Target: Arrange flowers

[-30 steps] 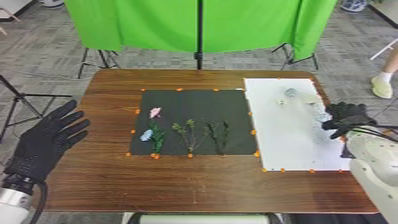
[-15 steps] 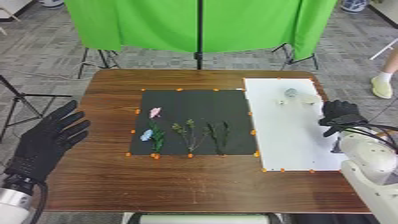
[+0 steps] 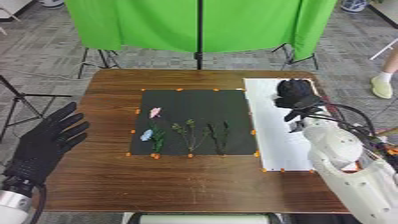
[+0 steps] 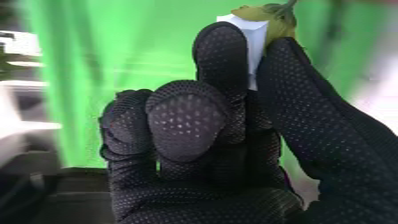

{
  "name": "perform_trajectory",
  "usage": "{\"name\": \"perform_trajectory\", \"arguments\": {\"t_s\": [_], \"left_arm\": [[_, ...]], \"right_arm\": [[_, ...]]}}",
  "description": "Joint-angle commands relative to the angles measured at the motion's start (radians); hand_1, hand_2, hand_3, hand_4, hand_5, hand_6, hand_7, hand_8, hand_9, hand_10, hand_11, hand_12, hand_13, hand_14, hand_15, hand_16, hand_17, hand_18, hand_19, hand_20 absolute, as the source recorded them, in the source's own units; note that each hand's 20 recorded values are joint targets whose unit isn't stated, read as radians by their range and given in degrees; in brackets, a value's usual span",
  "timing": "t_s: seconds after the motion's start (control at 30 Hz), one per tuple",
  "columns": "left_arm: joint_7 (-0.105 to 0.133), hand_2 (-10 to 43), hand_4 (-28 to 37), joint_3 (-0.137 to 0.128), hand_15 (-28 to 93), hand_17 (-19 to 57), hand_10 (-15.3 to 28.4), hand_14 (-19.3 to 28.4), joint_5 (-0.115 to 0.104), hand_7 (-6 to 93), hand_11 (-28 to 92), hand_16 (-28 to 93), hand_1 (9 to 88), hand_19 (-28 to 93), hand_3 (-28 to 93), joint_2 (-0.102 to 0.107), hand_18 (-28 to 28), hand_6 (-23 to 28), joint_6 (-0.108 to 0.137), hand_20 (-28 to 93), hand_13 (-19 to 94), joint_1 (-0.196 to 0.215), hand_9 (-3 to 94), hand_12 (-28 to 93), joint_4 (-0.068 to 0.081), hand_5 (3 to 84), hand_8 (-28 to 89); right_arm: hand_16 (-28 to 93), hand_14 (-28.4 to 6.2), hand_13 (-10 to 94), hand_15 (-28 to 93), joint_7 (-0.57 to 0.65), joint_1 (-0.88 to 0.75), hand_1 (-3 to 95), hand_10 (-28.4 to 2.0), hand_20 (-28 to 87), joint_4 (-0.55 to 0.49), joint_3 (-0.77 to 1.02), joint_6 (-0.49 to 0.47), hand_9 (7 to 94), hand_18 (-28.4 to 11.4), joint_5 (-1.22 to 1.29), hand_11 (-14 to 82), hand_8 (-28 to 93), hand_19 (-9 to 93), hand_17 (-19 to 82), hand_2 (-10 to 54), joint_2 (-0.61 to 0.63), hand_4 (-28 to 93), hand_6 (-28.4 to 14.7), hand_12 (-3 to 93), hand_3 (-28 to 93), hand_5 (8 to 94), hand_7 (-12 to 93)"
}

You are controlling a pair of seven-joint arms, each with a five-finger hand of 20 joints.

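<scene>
At the brown table (image 3: pixel 178 187) before green cloth (image 3: pixel 142 25), left hand (image 3: pixel 40 145) has fingers apart, right hand (image 3: pixel 295 94) pinches a flower (image 4: pixel 255 37).

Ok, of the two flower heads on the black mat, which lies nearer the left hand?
The pale blue one, by the mat's left edge; the pink one lies farther from the left hand, nearer the curtain.
</scene>
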Motion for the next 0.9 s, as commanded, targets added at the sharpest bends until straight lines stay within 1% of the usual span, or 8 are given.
{"name": "perform_trajectory", "arguments": {"t_s": [0.03, 0.13, 0.23, 0.3, 0.4, 0.67, 0.77, 0.9], "left_arm": [[-0.013, -1.2, -28.0, 0.018, 30, -11.9, 10.1, 13.4, 0.002, 20.7, 21, -1, 24.4, 39, 71, -0.002, 18.9, 1.6, 0.009, 7, 16, -0.003, 22.1, 15, 0.005, 25.4, -12], [-0.021, -1.1, -27.9, 0.025, 30, -11.8, 10.0, 13.4, 0.001, 20.7, 21, -1, 24.4, 39, 71, -0.001, 18.8, 1.6, 0.010, 7, 16, -0.012, 22.1, 15, 0.008, 25.4, -12], [-0.019, -1.1, -27.8, 0.031, 30, -11.8, 10.0, 13.4, 0.002, 20.6, 20, -1, 24.4, 39, 71, -0.003, 18.8, 1.6, 0.010, 7, 16, -0.011, 22.1, 15, 0.008, 25.4, -12], [-0.023, -1.1, -27.8, 0.034, 30, -11.8, 10.0, 13.4, 0.001, 20.7, 21, -1, 24.4, 39, 71, 0.000, 18.8, 1.6, 0.010, 7, 16, -0.015, 22.1, 16, 0.011, 25.4, -12], [-0.018, -1.2, -27.9, 0.034, 29, -11.8, 10.1, 13.3, 0.001, 20.7, 21, -1, 24.4, 39, 71, 0.005, 18.8, 1.6, 0.015, 7, 16, -0.010, 22.1, 15, 0.011, 25.4, -12], [-0.036, -1.0, -27.9, 0.046, 29, -11.8, 10.1, 13.4, -0.001, 20.8, 20, -1, 24.5, 39, 70, 0.007, 18.8, 1.6, 0.000, 7, 16, -0.035, 22.2, 15, 0.022, 25.5, -12], [-0.033, -1.0, -27.9, 0.052, 30, -11.8, 10.1, 13.4, 0.000, 20.7, 21, -1, 24.5, 39, 70, 0.012, 18.8, 1.6, -0.003, 7, 16, -0.039, 22.2, 15, 0.025, 25.5, -12], [-0.036, -1.0, -27.9, 0.060, 30, -11.8, 10.1, 13.4, -0.001, 20.7, 21, -1, 24.4, 39, 70, 0.008, 18.8, 1.6, -0.005, 7, 16, -0.040, 22.1, 15, 0.027, 25.5, -12]], "right_arm": [[30, -2.0, 82, 64, -0.133, 0.254, 48.1, -3.4, 38, 0.056, -0.223, -0.097, 86.9, -17.5, -0.062, 27.8, -15, 90, 40, -9.4, -0.253, -28, -0.6, 47.4, 87, 71.6, 48], [30, -2.0, 82, 64, -0.164, 0.280, 48.0, -3.4, 38, 0.096, -0.266, -0.122, 86.8, -17.4, -0.098, 27.5, -16, 89, 40, -9.3, -0.313, -28, -0.5, 47.4, 87, 71.4, 49], [30, -2.0, 82, 64, -0.180, 0.283, 47.9, -3.5, 38, 0.119, -0.288, -0.143, 86.8, -17.4, -0.131, 27.4, -16, 89, 40, -9.2, -0.348, -28, -0.4, 47.4, 87, 71.2, 49], [30, -2.0, 82, 64, -0.176, 0.286, 47.9, -3.4, 38, 0.128, -0.302, -0.156, 86.8, -17.4, -0.140, 27.3, -16, 89, 40, -9.2, -0.359, -28, -0.3, 47.4, 87, 71.1, 49], [30, -2.0, 82, 64, -0.167, 0.291, 47.7, -3.3, 38, 0.146, -0.326, -0.164, 86.7, -17.4, -0.152, 27.1, -16, 89, 40, -9.2, -0.377, -28, -0.2, 47.3, 87, 71.1, 49], [30, -2.0, 81, 64, -0.141, 0.298, 47.7, -3.4, 39, 0.195, -0.391, -0.170, 86.6, -17.4, -0.215, 26.6, -16, 89, 40, -9.3, -0.429, -28, -0.2, 47.4, 87, 71.0, 49], [30, -2.2, 81, 65, -0.145, 0.303, 47.7, -3.5, 39, 0.210, -0.405, -0.167, 86.7, -17.3, -0.233, 26.6, -16, 89, 40, -9.3, -0.438, -28, -0.2, 47.6, 87, 71.0, 49], [30, -2.2, 81, 65, -0.157, 0.308, 47.6, -3.5, 39, 0.237, -0.422, -0.165, 86.7, -17.3, -0.271, 26.5, -16, 89, 39, -9.3, -0.452, -28, 0.0, 47.8, 87, 70.9, 49]]}}
